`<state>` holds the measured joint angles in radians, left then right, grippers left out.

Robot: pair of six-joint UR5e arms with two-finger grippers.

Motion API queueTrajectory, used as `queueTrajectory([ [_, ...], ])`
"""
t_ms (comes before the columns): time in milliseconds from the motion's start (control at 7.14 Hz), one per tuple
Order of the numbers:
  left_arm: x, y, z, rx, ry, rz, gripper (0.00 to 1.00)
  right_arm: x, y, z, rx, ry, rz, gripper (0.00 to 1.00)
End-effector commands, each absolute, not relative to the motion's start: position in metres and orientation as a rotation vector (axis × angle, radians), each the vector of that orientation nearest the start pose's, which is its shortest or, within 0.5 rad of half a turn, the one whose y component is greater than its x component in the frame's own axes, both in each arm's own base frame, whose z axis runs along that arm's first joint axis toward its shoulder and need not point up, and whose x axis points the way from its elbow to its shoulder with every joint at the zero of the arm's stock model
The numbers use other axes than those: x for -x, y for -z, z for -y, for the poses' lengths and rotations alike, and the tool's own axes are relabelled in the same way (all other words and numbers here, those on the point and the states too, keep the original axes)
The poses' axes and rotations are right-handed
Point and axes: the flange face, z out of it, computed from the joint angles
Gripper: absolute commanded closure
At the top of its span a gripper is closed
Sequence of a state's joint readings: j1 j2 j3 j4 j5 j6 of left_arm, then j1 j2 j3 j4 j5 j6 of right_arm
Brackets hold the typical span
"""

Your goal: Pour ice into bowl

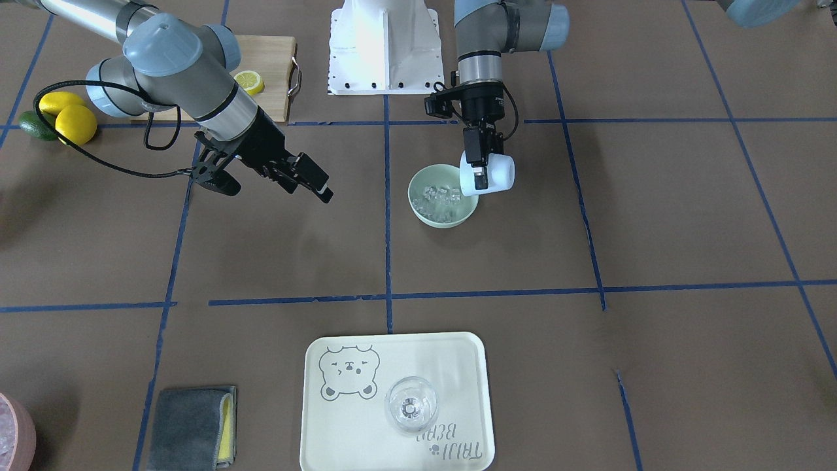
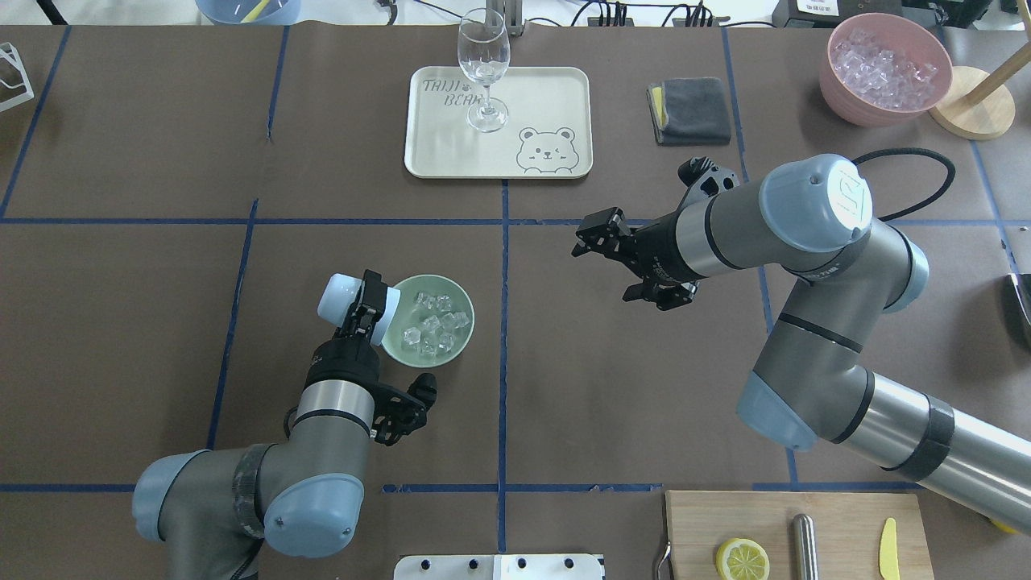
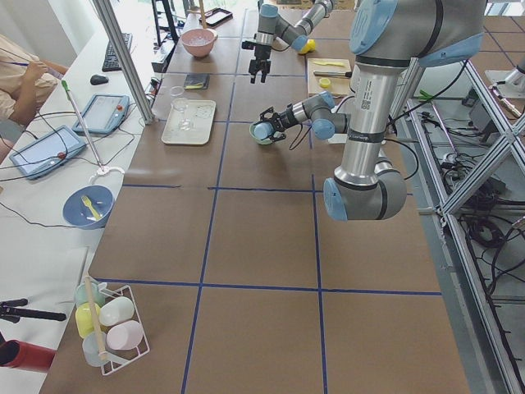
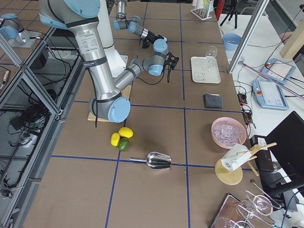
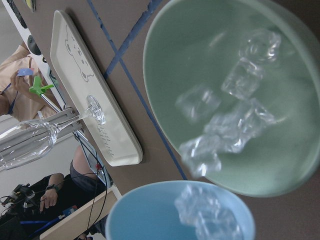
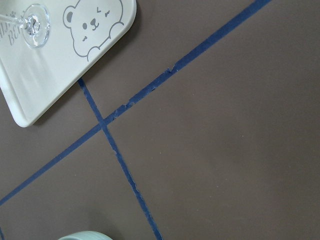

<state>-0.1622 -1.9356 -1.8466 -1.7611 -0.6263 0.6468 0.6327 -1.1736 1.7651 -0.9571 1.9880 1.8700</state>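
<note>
Ice cubes (image 2: 435,326) lie heaped in the mint-green bowl (image 1: 441,222). It stands on the tabletop (image 2: 612,387) left of the middle, nearer the robot-side edge than the far edge.

Just left of the bowl, the left fingers (image 2: 366,310) pinch the light blue cup (image 2: 342,296) across its wall. The cup is tipped onto its side, with its mouth over the bowl's left rim. Seen from the left wrist, a couple more cubes sit at the cup's lip, and others are still tumbling into the bowl.

Further right, at the middle of the far edge, a cream tray (image 2: 556,89) with a bear drawing carries an upright clear wine glass (image 2: 483,60). Right of the centre tape line, the right fingers (image 2: 600,229) hang spread above bare tabletop, pinching nothing and well apart from the bowl.

Beyond them, toward the far edge, lies a folded grey cloth (image 2: 693,109). A pink bowl (image 2: 854,109) of ice stands near the far right corner. At the robot-side edge on the right, a wooden cutting board (image 2: 838,515) holds a lemon half (image 2: 742,558).
</note>
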Motion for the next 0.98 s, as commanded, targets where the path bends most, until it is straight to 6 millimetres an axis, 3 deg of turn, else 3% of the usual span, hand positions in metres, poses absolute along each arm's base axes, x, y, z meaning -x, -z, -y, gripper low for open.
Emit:
queueTrajectory([
  [0,-0.532,-0.285,0.305,-1.129,-1.43,0.59,1.0,0.438,-0.276,0.436,0.166,-0.557,1.245,0.0],
  [420,-0.516,-0.266,0.315,-1.177,-1.236,0.429,1.0,0.44,-0.275,0.435,0.163,-0.556,1.246,0.0],
  [840,-0.51,-0.312,0.312,-1.095,-0.768,0.028,1.0,0.441,-0.271,0.434,0.164,-0.555,1.253,0.0],
])
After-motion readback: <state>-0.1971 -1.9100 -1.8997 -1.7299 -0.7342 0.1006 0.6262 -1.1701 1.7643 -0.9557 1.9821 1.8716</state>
